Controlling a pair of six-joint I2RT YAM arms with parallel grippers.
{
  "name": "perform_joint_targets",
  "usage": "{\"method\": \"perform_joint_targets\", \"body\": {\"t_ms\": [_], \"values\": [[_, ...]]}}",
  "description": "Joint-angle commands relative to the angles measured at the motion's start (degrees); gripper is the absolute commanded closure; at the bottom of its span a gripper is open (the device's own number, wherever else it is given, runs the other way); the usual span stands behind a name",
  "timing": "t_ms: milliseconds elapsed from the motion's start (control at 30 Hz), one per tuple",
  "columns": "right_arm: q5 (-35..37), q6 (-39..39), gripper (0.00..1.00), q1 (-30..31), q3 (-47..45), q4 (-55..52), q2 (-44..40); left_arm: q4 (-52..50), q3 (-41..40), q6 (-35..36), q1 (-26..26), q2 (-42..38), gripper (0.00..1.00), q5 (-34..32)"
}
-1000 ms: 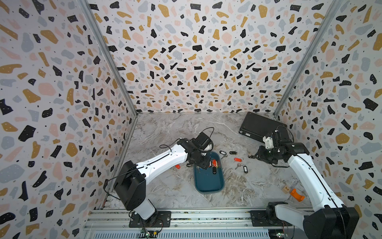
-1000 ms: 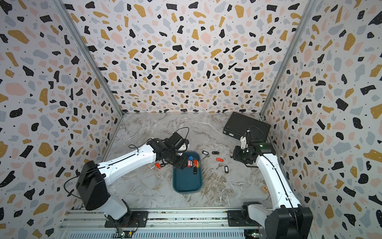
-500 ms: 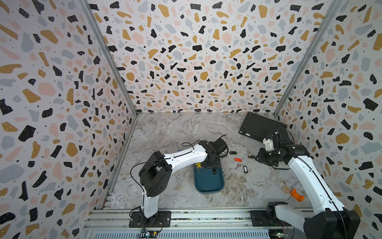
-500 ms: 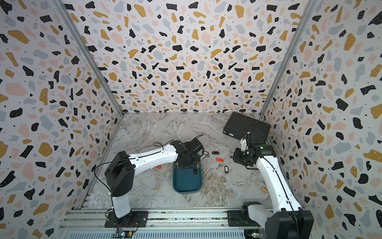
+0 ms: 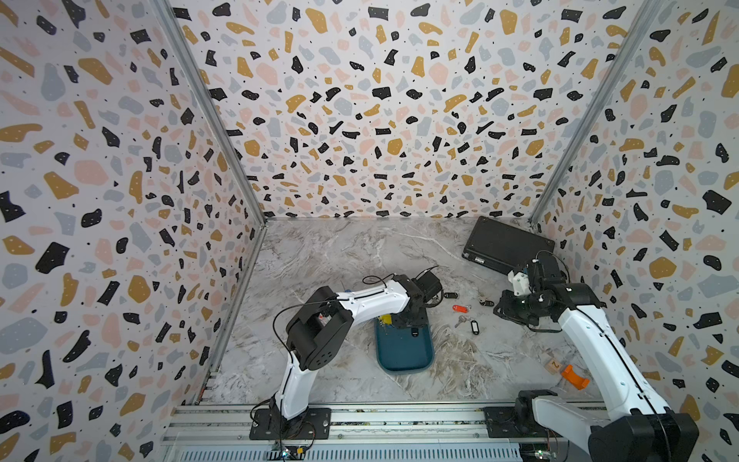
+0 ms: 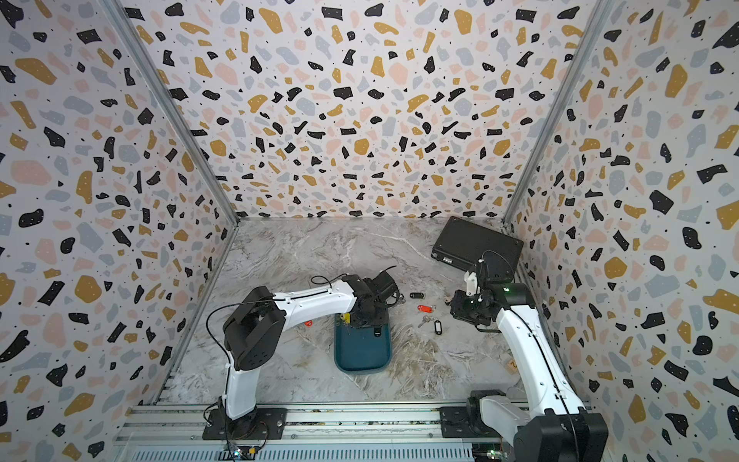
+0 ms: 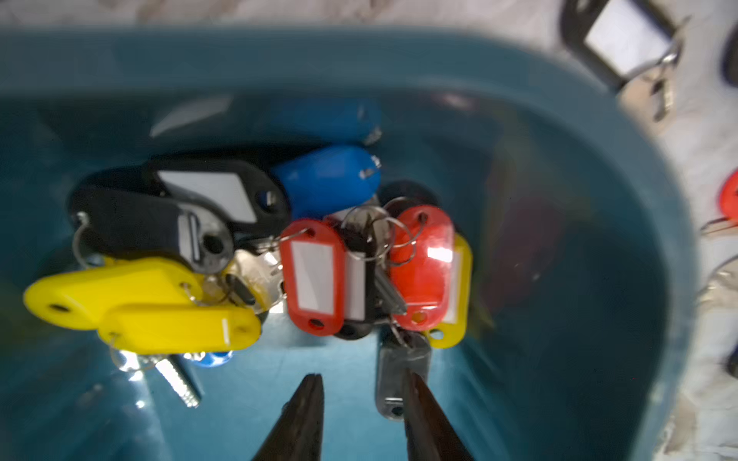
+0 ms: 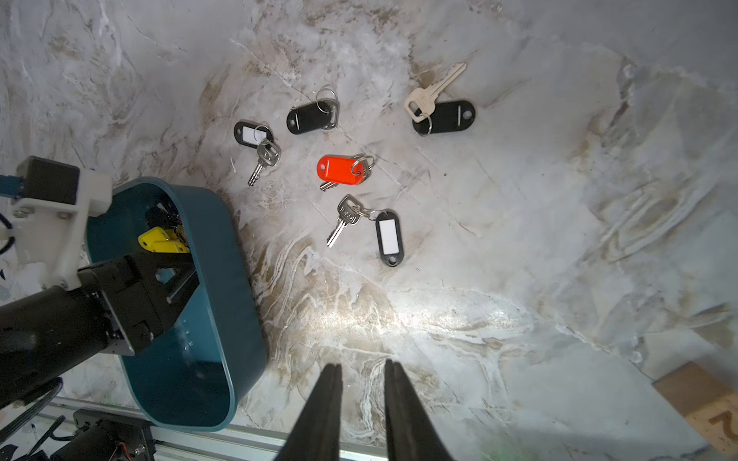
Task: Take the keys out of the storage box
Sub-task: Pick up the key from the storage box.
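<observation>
Inside the storage box (image 7: 599, 119), bunched against its far end, lie the keys (image 7: 319, 259): a tangle of rings and metal blades with yellow, red, blue and black tags, several showing white labels. The left claw (image 7: 361, 379) reaches down into the box just short of this pile. Its jaws are parted by a moderate gap with mostly bare teal floor between them. A smoky dark tag lies right at one fingertip, partly hidden by it, and nothing is gripped. In both top views the box sits lengthwise near the middle of the marble counter (image 5: 340, 256), with the left arm's wrist covering its far end. Just beside the box, on the robot's right, five more key sets are spread on the counter, apart from one another: a red-tagged set (image 8: 341, 169) in the middle and black-tagged sets (image 8: 389, 237) around it, two of them with white labels up. The right claw (image 8: 363, 365) hovers above bare counter near these, its jaws a narrow slit apart and holding nothing. Farther out, a black case (image 5: 506, 246) lies in the far right corner. A small wooden block (image 5: 554, 365) and an orange piece (image 5: 575, 377) rest beside the right arm, near the rail.
</observation>
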Motion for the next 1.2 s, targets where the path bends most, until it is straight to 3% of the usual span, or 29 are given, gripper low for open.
{"method": "perform_joint_targets", "body": {"t_ms": [0,433,933,1167], "values": [[-0.3,-0.9,0.76,0.2,-0.3,-1.4,-1.4,1.7,0.7,-0.9,0.0,-1.3,0.63,-0.9],[-0.8,-1.0,0.76,0.2,-0.6,-1.5,-1.5,3.0,2.6,0.5,0.1,0.6,0.59,-1.4],[-0.8,-1.0,0.77,0.2,-1.4,-1.4,-1.7,4.9,1.9,0.5,0.0,3.6,0.7,-2.3],[-0.8,-1.1,0.78,0.2,-1.8,-1.4,-1.9,5.4,1.2,0.5,0.1,4.1,0.82,-2.5]]}}
